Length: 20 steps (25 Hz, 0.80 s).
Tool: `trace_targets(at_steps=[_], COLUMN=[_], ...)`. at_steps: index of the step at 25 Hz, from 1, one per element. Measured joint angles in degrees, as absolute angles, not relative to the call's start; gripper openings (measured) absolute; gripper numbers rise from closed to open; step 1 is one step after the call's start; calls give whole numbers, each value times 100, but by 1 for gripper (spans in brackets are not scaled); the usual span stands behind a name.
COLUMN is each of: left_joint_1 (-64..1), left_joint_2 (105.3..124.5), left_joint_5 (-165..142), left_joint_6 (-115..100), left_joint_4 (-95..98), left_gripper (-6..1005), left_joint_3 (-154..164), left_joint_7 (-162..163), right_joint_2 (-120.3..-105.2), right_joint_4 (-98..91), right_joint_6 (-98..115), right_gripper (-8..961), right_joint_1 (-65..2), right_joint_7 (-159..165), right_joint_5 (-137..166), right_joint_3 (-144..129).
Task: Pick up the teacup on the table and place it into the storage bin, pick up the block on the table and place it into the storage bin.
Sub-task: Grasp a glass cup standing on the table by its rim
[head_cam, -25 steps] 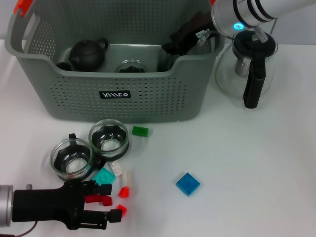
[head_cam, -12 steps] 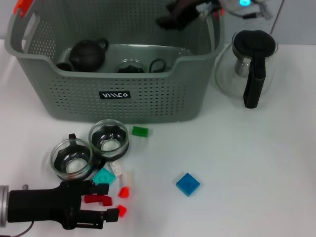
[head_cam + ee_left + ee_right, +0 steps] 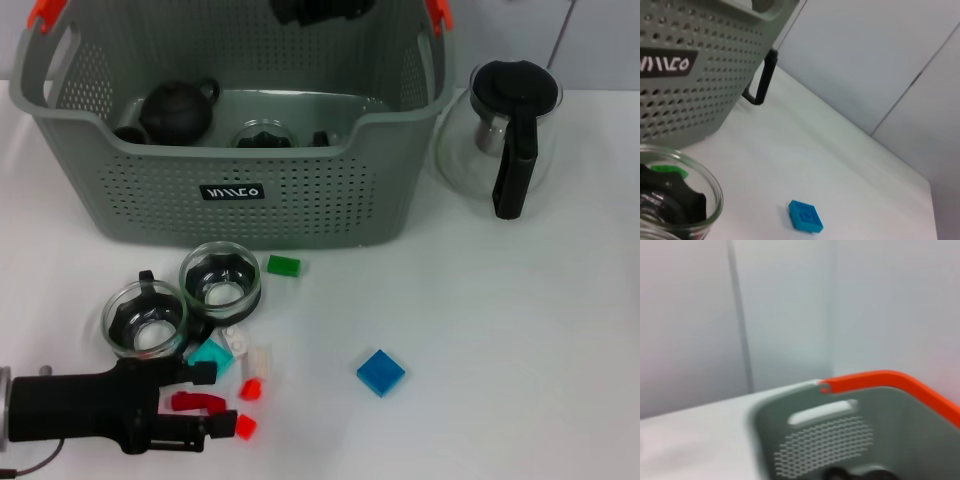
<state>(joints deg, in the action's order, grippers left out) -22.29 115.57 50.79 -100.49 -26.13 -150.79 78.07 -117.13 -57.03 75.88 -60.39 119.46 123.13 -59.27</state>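
Note:
Two glass teacups (image 3: 146, 320) (image 3: 220, 279) stand side by side on the white table in front of the grey storage bin (image 3: 240, 190). My left gripper (image 3: 213, 400) lies low at the near left, open, its black fingers on either side of a red block (image 3: 197, 402). Around it are teal (image 3: 210, 355), white (image 3: 257, 362) and small red (image 3: 250, 388) blocks. A green block (image 3: 284, 265) sits by the bin and a blue block (image 3: 380, 372) lies apart. The left wrist view shows a teacup (image 3: 670, 200) and the blue block (image 3: 805, 216). My right gripper (image 3: 320, 8) hangs above the bin's back, mostly cut off.
A dark teapot (image 3: 178, 108) and a glass cup (image 3: 262, 135) sit inside the bin. A glass pitcher with a black handle (image 3: 500, 130) stands to the bin's right. The bin's orange handle (image 3: 890, 385) shows at the lower right of the right wrist view.
My right gripper has risen out of the bin's right side and moved left, up to the picture's top edge. My left gripper has slid slightly left along the table.

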Motion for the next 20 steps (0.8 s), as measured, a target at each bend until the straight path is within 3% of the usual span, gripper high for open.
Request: trace_targets(at_steps=[7,12,20], left_joint_1=[-2236,-2235,-2301], left_joint_2=[11504,11471,11375], left_joint_5=[5081,5082,5081], left_joint_6=[-10220,-10232,-10306], left_joint_4=[-2649,-2681,-2895], left_gripper=[910,911,907], left_joint_3=[-15318,-15327,-15383], left_joint_7=[7909,7913,8020], right_joint_2=[-11682,-11726,-11766], right_joint_4=[-6145,-6323,-6274], right_joint_6=[8902,9528,10194], right_gripper=[592,703,697], right_joint_1=[-5637,-5217,-4717], right_joint_7=[11965,11696,11331], right_joint_5=[11691,11557,11602], right_joint_3=[-5641,-5682,-5945])
